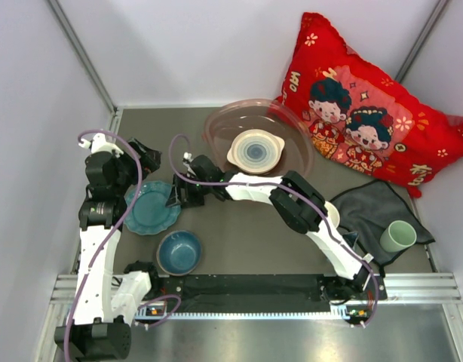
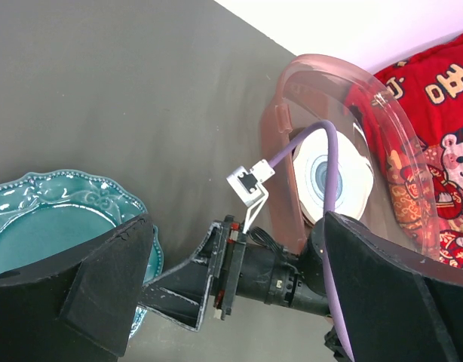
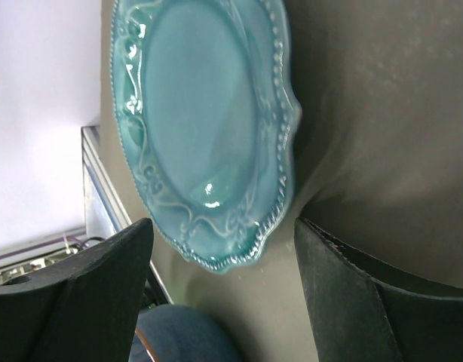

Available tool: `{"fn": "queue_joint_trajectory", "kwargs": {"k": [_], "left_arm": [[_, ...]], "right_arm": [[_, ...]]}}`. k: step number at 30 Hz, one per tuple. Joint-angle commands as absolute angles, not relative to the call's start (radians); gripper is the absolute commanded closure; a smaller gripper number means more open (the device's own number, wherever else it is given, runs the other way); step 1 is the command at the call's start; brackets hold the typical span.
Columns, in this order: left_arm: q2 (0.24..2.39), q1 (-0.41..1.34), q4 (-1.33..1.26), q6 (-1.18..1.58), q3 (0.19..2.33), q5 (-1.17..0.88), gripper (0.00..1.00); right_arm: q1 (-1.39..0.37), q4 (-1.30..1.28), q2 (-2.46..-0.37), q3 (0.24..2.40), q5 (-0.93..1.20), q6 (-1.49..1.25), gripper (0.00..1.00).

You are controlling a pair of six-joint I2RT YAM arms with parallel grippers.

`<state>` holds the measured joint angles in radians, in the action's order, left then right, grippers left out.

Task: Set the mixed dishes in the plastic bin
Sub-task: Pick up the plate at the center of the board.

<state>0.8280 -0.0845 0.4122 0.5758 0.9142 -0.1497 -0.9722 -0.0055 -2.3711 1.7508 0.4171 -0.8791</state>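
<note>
The right jaws stand well open and hold nothing. In the right wrist view the scalloped rim of the teal plate (image 3: 201,128) lies just ahead of them, in line with the gap between the two fingers (image 3: 73,294) but not yet inside it. From above, the right arm (image 1: 292,200) reaches across the counter (image 1: 246,234) so that these jaws sit at the plate's right edge.

The left jaws are spread as wide as they go, also empty, and hover just past the plate's far rim, looking down on the other arm.

The step in hand looks like the approach to pick up the teal plate. It lies flat on the counter, so the next move probably calls for getting one finger low enough to catch under the raised rim, then closing firmly before lifting.

The bin (image 1: 231,117) sits behind and to the right, with a white plate (image 1: 254,151) in it. A blue bowl (image 1: 179,251) waits near the plate, and a green cup (image 1: 397,236) stands on a grey cloth (image 1: 367,207) far right, so most of the task seems left to do.
</note>
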Motion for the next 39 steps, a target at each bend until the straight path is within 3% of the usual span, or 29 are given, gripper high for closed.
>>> {"fn": "queue_joint_trajectory", "kwargs": {"k": [1,9,14,23,27,39], "left_arm": [[0.810,-0.089,0.393,0.571,0.925,-0.161,0.01],[0.810,-0.091,0.396,0.568,0.928,-0.156,0.01],[0.810,-0.089,0.393,0.568,0.925,-0.153,0.01],[0.805,-0.091,0.399,0.563,0.923,-0.146,0.01],[0.807,-0.089,0.397,0.564,0.923,-0.146,0.01],[0.802,-0.089,0.400,0.569,0.917,-0.133,0.02]], "right_arm": [[-0.985,-0.020,-2.436,1.789,0.387,-0.906,0.25],[-0.986,0.029,-2.476,1.787,0.380,-0.968,0.25],[-0.986,0.038,-2.496,1.787,0.383,-0.988,0.34],[-0.985,0.049,-2.522,1.782,0.382,-1.002,0.69],[-0.983,0.048,-2.519,1.784,0.383,-1.002,0.99],[-0.977,-0.044,-2.421,1.882,0.368,-0.893,1.00]]}}
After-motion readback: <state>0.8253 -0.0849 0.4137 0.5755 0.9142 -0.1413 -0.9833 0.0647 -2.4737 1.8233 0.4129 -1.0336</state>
